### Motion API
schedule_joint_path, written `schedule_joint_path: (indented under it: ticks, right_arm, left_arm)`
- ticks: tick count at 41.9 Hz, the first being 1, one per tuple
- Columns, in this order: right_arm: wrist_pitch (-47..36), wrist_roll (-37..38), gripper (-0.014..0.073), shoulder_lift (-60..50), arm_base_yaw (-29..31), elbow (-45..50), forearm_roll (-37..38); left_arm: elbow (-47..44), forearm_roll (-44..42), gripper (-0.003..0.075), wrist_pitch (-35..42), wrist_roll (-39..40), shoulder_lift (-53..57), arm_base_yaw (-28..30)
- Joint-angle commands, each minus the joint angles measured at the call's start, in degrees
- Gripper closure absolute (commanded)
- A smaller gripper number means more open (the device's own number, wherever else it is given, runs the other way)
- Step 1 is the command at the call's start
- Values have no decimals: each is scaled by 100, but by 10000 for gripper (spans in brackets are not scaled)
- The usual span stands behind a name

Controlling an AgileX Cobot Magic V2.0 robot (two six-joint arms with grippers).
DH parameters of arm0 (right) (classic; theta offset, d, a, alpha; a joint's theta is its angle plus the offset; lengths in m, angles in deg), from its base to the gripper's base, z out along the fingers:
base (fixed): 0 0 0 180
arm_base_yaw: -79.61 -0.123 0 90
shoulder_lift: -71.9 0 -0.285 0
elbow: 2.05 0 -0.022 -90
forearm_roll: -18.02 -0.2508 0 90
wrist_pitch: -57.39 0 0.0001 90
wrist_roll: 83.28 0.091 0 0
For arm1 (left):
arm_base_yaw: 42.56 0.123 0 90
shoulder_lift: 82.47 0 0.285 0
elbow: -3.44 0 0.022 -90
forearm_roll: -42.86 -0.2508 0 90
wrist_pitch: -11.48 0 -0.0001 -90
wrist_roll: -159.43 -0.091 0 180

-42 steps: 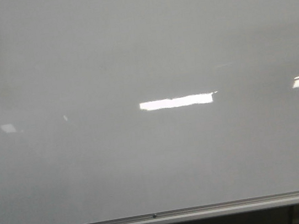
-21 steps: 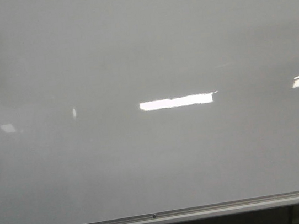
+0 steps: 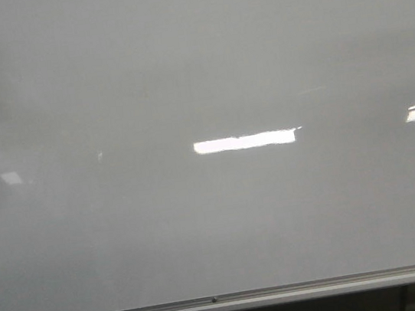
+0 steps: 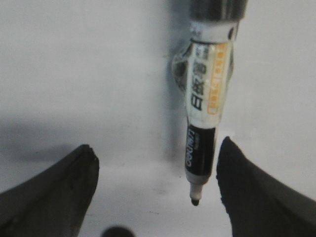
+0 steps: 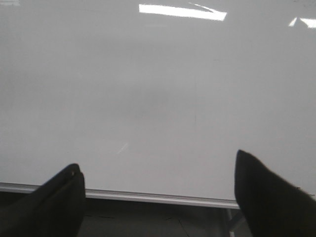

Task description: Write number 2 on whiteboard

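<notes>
The left gripper [image 4: 155,190] has its jaws spread wide, nothing pinched. A marker [image 4: 205,106] hangs tip-down between them, nearer one finger [image 4: 252,192], touching neither, its nib close to the board [image 4: 84,74]. The right gripper [image 5: 158,197] is likewise spread and empty, facing the board's lower part, with the rail [image 5: 163,198] showing between its jaws. No 2 is visible on the board.

You've got 1 whiteboard [image 3: 225,223] w/ 1 silver rail [image 3: 228,302] along its lower edge. 1 marker [image 4: 203,118] hangs on the board, tip down, uncapped; same pen shows at the far left edge in front view. 2 grippers: left gripper [image 4: 157,185] & right gripper [image 5: 158,197], 2 dark fingers each, spread wide apart. 0 digits drawn on the board so far.
</notes>
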Motion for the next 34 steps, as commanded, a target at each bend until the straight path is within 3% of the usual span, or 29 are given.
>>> schedule_joint_path:
  ticks: [1, 21, 25, 34]
  right_arm:
    - [-395, -52, -39, 80, 23, -140, 29]
    - [-395, -52, -39, 80, 23, -140, 29]
    - [-395, -52, -39, 80, 23, -140, 29]
    - [-395, -52, -39, 80, 23, -140, 29]
  left_arm:
    - [283, 71, 225, 455, 14, 126, -113]
    - [283, 71, 237, 829, 14, -224, -252]
    - [283, 71, 304, 829, 14, -247, -252]
    - [283, 71, 533, 854, 14, -247, -252]
